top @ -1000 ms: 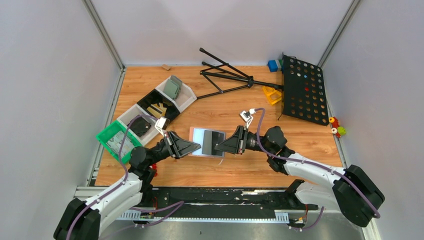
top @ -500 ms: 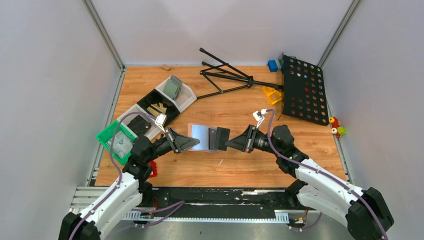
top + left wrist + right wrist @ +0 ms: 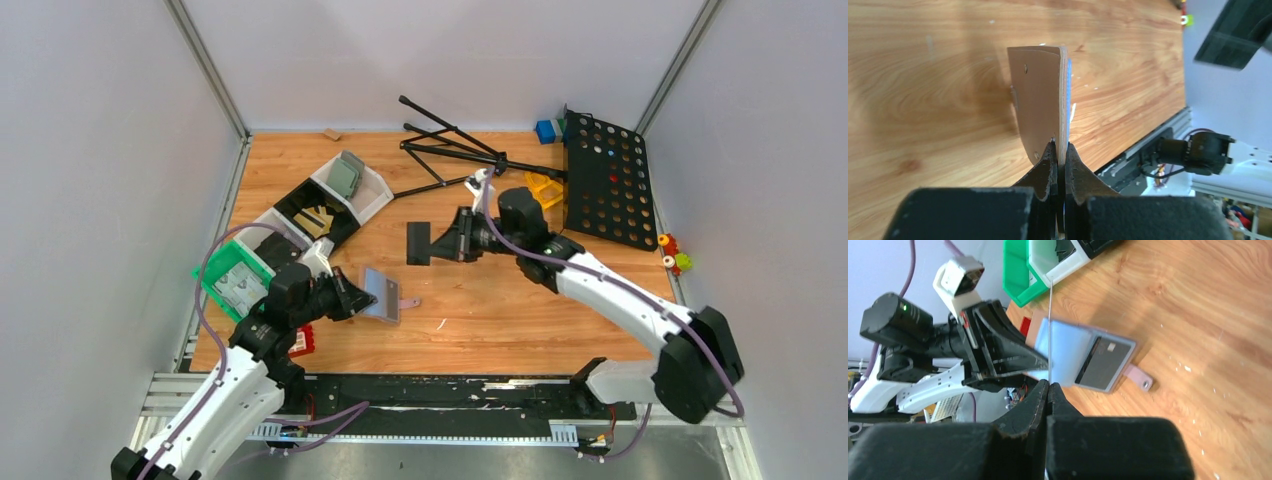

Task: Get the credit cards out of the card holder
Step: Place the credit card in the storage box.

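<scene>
**Card and holder apart, one in each gripper**

Nearest the arm bases, the left gripper point(image 3: 366, 294) is pinched shut on the card holder point(image 3: 382, 294) and holds it tilted above the counter point(image 3: 500, 320). The top view shows its pale blue face with a darker panel there. The left wrist view sees the holder point(image 3: 1040, 100) edge-on. It shows a tan back with a thin blue line along the right edge, and the two fingertips point(image 3: 1048, 167) clamp its near corner. The right wrist view also shows the holder's front point(image 3: 1068, 347), which is a light blue face with a dark pocket panel point(image 3: 1105, 365). I cannot tell whether anything sits in that pocket. A small pink tab point(image 3: 1139, 378) pokes out at the holder's lower corner. Whether it belongs to the holder or lies on the counter is unclear.

Farther out, the right gripper point(image 3: 438, 243) is fully closed on a black credit card point(image 3: 418, 243). The card is in the air, well apart from the holder. From above it reads as a dark rectangle. In the right wrist view it is only a thin upright line point(image 3: 1050, 315) rising from the closed gripper point(image 3: 1049, 386).

At the left edge sit a green bin point(image 3: 213, 260), a black bin point(image 3: 300, 195) and a white bin point(image 3: 375, 190). The white bin holds a grey-green holder point(image 3: 345, 178). A folded black stand point(image 3: 450, 150) and a perforated black board point(image 3: 605, 180) lie at the far side.
</scene>
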Available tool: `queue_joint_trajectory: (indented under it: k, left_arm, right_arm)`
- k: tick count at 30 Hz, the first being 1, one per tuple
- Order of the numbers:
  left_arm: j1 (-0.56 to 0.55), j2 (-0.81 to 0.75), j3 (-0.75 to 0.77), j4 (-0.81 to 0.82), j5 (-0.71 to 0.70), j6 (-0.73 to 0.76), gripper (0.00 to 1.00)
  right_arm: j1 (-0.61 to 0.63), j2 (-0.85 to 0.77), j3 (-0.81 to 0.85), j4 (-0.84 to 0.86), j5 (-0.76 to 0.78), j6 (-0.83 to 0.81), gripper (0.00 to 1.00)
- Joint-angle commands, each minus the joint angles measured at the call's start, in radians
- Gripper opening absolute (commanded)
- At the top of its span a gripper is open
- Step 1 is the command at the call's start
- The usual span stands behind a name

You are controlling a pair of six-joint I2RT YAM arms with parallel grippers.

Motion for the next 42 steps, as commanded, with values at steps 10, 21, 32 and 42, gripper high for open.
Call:
queue_joint_trajectory:
  k: [10, 21, 32, 42]
  left_arm:
    - [0.005, -0.132, 0.079, -0.317, -0.117, 0.067, 0.0]
    - [0.002, -0.122, 0.21, -0.448, -0.125, 0.019, 0.0]
    - [-0.002, -0.155, 0.223, -0.482, -0.058, 0.006, 0.0]
    - [-0.001, -0.153, 0.215, -0.5, -0.075, 0.014, 0.0]
  right_arm:
    - [0.098, 0.629, 0.748, -0.176, -0.081, -0.18, 0.0]
    - [0.162, 1.189, 1.467, -0.346, -0.246, -0.186, 0.0]
    - [0.222, 1.395, 1.612, -0.053, -0.296, 0.001, 0.0]
    - [0.25, 1.486, 1.67, 0.109, -0.153, 0.069, 0.16]
